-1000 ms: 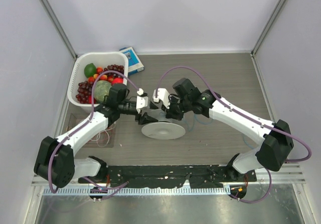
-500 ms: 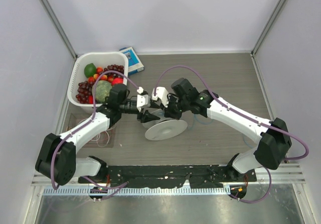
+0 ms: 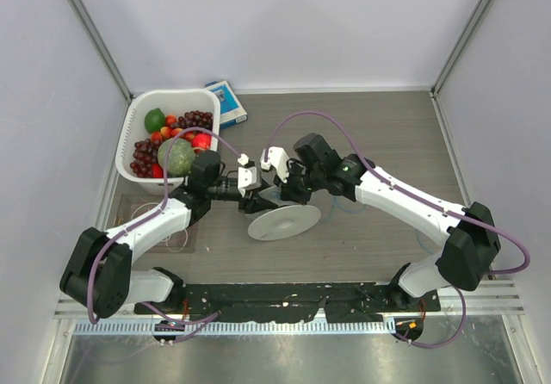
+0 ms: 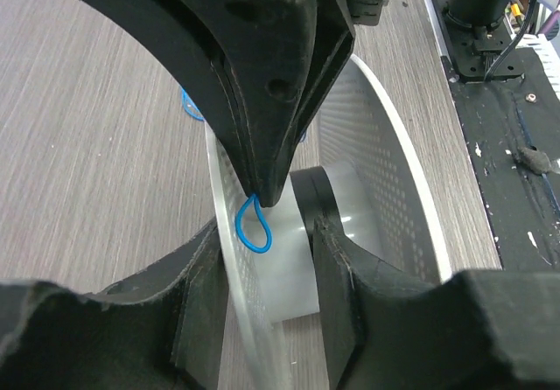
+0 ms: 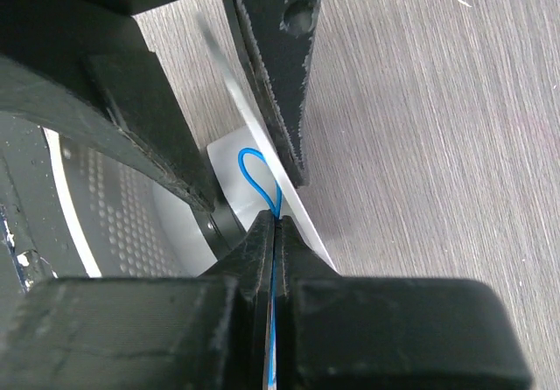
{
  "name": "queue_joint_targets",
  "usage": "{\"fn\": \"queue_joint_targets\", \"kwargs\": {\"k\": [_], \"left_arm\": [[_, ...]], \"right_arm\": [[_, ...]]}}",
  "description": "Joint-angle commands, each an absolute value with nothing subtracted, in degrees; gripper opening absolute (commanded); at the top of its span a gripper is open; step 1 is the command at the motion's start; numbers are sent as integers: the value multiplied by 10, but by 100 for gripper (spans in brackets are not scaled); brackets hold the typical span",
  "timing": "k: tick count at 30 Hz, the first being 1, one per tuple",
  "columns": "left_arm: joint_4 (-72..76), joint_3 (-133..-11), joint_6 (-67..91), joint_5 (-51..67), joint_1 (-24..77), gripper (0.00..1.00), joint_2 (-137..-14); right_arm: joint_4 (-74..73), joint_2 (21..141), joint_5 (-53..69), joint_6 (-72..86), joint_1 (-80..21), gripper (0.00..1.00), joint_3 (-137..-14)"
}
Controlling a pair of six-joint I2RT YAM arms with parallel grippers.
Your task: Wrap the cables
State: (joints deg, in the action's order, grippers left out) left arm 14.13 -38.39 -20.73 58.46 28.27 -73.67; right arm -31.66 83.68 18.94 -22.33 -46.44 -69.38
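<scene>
Barely begun, I judge: at mid-worktop [image 3: 379, 134] the left gripper [image 3: 255, 200] stands half-open astride the bare-hubbed reel [image 3: 284, 223], while the right gripper [image 5: 274, 219], pinched tight, holds the blue cable [image 4: 253, 231] by its end loop at the flange, no turns wound yet.

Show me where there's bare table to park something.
Free: far-right table, between right arm and back wall; near strip between spool and base rail. Crowded: centre, left end effector and right end effector meet at spool with blue cable; basket far left.
</scene>
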Motion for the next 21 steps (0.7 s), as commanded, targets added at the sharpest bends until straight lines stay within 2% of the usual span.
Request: {"fn": "queue_joint_targets", "kwargs": {"k": [1,10,15,18,21], "left_arm": [[191,-374,-193,568,290,43,-720],[213,-378,-163,568,290,38,-722],[213,-380,-159,565,290,27,-725],[212,-381,-156,564,294,13,-729],[212,-381,-152,556,298,6,-728]], "right_arm": [[-291,839,185,-214,-467,1,-699],[-289,841,185,-208,-467,1,-699],[-288,838,185,-207,-467,1,-697],[-286,838,184,-201,-467,1,-693],[-280,838,185,-193,-468,1,-687]]}}
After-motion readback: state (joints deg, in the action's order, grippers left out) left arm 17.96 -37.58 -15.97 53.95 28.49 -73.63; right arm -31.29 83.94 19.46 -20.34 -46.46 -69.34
